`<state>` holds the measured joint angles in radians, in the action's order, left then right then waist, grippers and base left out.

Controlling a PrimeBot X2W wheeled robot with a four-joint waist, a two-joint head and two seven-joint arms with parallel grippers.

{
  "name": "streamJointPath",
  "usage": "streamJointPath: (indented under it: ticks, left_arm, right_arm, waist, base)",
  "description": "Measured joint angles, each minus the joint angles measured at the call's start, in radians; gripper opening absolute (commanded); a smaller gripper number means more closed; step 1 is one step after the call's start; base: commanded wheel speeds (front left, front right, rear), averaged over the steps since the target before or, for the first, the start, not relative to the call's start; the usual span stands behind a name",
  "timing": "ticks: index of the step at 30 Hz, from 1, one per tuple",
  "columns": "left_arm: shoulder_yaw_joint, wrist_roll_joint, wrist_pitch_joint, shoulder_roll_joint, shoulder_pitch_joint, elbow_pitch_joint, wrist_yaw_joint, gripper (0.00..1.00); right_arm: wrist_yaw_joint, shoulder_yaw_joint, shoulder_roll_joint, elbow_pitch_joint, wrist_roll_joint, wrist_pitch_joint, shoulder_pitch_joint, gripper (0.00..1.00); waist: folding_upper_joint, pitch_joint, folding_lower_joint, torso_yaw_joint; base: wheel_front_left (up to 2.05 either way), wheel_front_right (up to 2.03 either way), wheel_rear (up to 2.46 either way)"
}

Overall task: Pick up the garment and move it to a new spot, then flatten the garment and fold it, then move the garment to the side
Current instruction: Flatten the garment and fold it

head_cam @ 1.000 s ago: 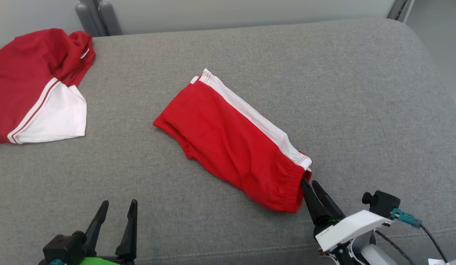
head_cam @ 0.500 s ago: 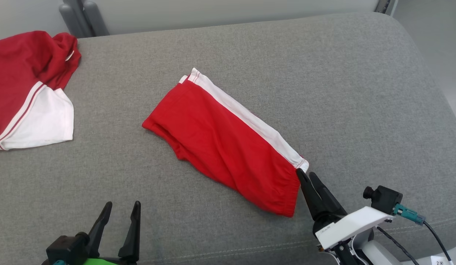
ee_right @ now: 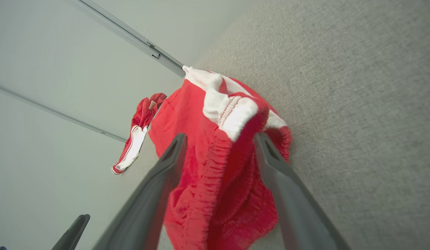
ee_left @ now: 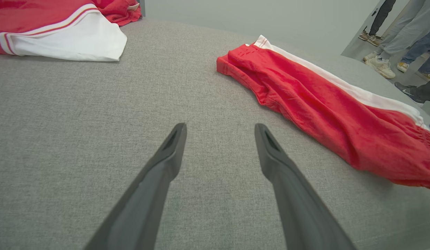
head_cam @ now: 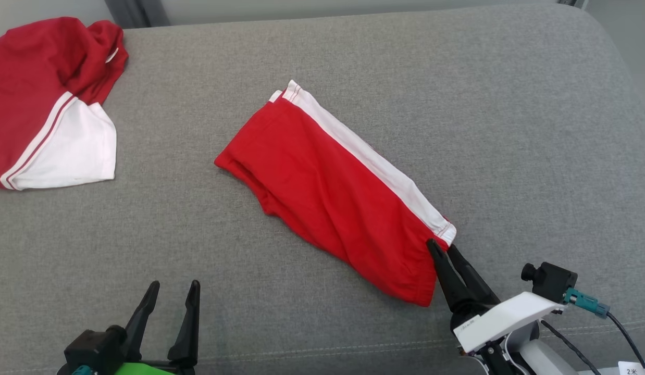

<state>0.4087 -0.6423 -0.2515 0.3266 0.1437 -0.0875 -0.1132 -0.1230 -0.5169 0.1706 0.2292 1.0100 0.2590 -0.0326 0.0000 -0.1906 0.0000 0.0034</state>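
Note:
The garment [head_cam: 333,192], red shorts with a white side stripe, lies folded and slanted across the middle of the grey cushion [head_cam: 510,130]. My right gripper [head_cam: 441,246] is at its near, elastic-waistband end. In the right wrist view the right gripper [ee_right: 220,135] is open, and the bunched waistband of the garment [ee_right: 215,194] sits between its fingers. My left gripper [head_cam: 174,285] stands open at the lower left over bare cushion. In the left wrist view the left gripper [ee_left: 220,126] holds nothing, with the garment [ee_left: 312,104] off to its right.
A second red and white garment [head_cam: 46,104] lies crumpled at the cushion's far left corner. The cushion's rounded edge runs along the right. People's feet [ee_left: 381,66] stand on the floor beyond the right edge.
The head camera has shifted. My right gripper's fingertips have stayed at the waistband end. The left gripper has kept its place and opening.

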Motion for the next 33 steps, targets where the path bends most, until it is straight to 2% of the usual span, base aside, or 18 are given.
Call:
streamJointPath:
  ticks: [10, 33]
  left_arm:
    - [-0.022, -0.001, 0.0, -0.022, -0.027, -0.01, 0.002, 1.0]
    - [-0.031, -0.001, 0.0, -0.045, -0.055, 0.002, 0.027, 1.0]
  right_arm:
    - [0.0, 0.008, 0.02, 0.025, -0.009, 0.0, -0.001, 1.0]
    - [0.0, -0.012, 0.002, 0.042, 0.023, 0.0, -0.002, 1.0]
  waist:
    - [0.0, -0.049, 0.0, 0.026]
    - [0.0, -0.075, 0.0, 0.023]
  base:
    - [0.0, 0.0, 0.0]
    - [0.0, 0.0, 0.0]
